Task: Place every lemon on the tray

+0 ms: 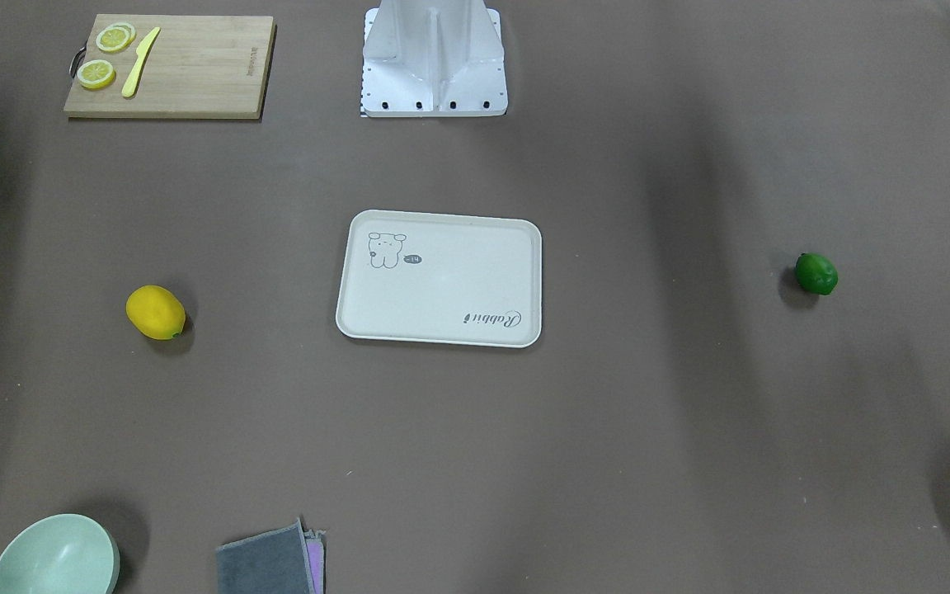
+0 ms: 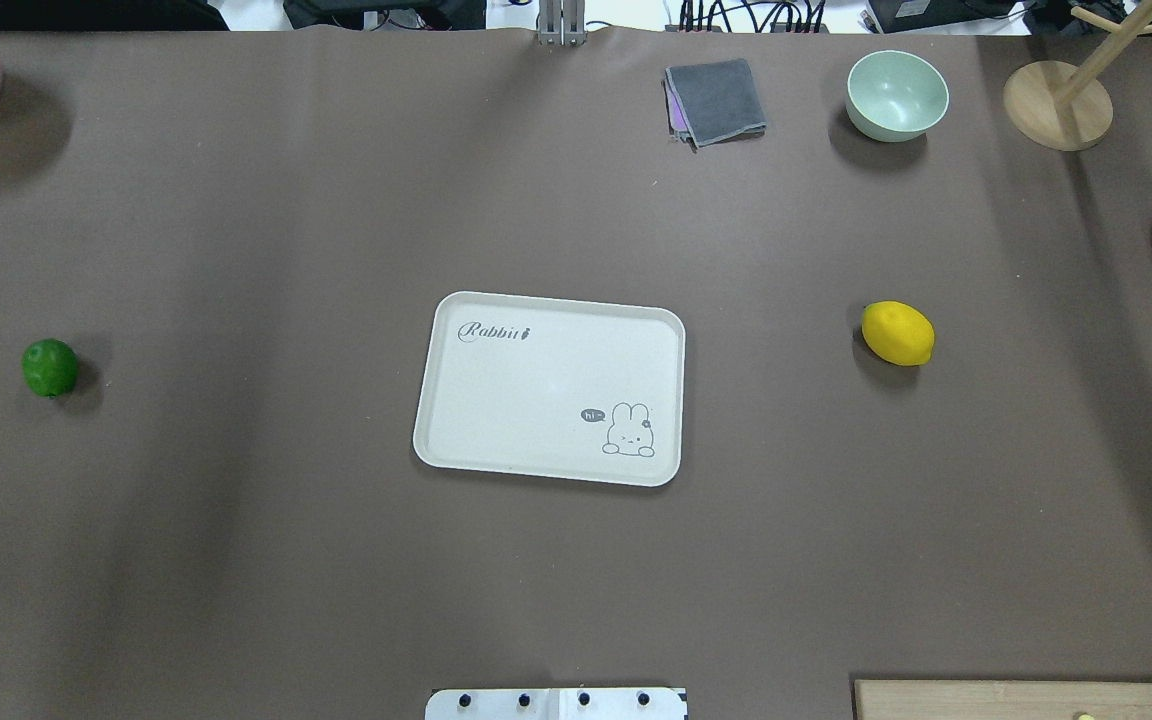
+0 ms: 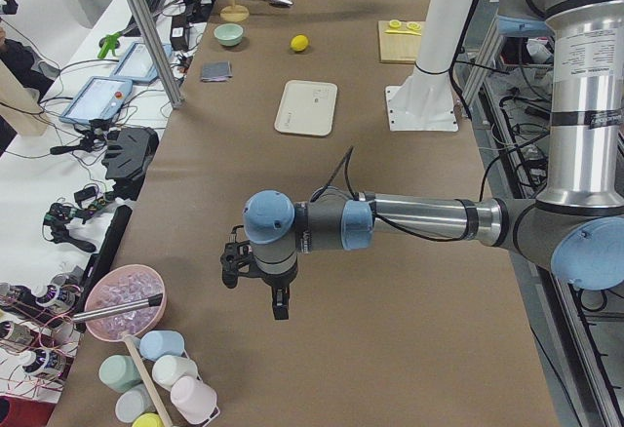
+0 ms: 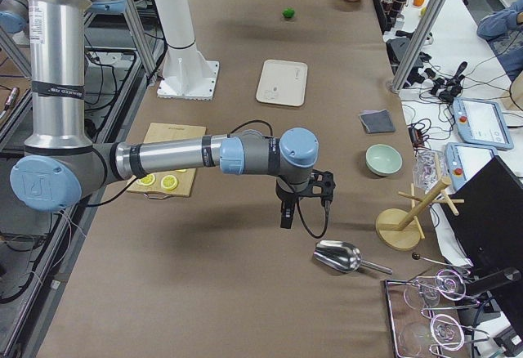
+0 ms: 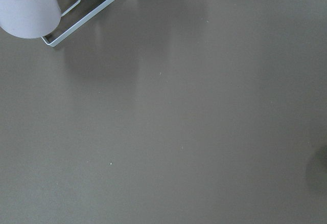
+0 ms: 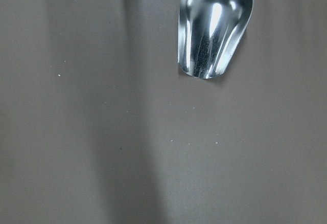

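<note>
Both lemons lie on the table, off the tray (image 2: pixel 456 440). In the overhead view the yellow lemon (image 2: pixel 897 333) is well to its right and the green lemon (image 2: pixel 49 367) well to its left. Risk: the glossy oval fruit rolls or squirts out of an off-centre pinch. The left gripper (image 3: pixel 255 291) and right gripper (image 4: pixel 304 207) show only in the side views, so I cannot tell their jaw width. The wrist views show no lemon.

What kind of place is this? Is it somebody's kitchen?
Probably a robot lab, not a kitchen. Two grey-and-blue robot arms reach over a long brown-covered table, and beside it sit blue-edged control tablets and tangled black cables.
</note>
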You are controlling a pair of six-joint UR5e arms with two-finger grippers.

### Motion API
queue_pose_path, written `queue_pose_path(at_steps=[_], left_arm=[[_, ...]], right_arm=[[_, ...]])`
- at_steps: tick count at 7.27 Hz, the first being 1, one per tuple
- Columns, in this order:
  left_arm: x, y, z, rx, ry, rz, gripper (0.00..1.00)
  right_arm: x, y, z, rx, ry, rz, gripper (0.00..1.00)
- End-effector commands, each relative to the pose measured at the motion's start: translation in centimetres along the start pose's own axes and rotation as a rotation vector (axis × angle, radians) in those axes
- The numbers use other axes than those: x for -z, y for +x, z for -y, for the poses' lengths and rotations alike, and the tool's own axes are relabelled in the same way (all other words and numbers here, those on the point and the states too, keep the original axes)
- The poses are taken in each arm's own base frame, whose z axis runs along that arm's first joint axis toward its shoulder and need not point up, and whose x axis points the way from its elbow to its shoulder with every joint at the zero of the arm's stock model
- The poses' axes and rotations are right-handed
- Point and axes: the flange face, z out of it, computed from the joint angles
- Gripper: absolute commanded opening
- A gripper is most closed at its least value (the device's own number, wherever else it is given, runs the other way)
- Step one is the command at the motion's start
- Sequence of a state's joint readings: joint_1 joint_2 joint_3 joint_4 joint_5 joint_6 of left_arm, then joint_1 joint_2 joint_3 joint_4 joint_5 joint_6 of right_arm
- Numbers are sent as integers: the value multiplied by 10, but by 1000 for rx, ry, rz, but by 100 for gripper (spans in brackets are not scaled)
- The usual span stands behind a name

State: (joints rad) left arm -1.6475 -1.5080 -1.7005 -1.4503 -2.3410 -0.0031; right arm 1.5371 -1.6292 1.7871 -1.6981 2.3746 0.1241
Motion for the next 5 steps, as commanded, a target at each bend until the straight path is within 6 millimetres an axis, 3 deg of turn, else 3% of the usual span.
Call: queue_pose_path(at_steps=[1, 5], left_arm=[[0, 0, -2, 0, 0, 0, 98], [-1, -2, -5, 5, -3, -1, 98]], right_arm=[[-2, 2, -1, 3, 3, 0, 100], [-1, 1, 0, 6, 7, 1, 100]])
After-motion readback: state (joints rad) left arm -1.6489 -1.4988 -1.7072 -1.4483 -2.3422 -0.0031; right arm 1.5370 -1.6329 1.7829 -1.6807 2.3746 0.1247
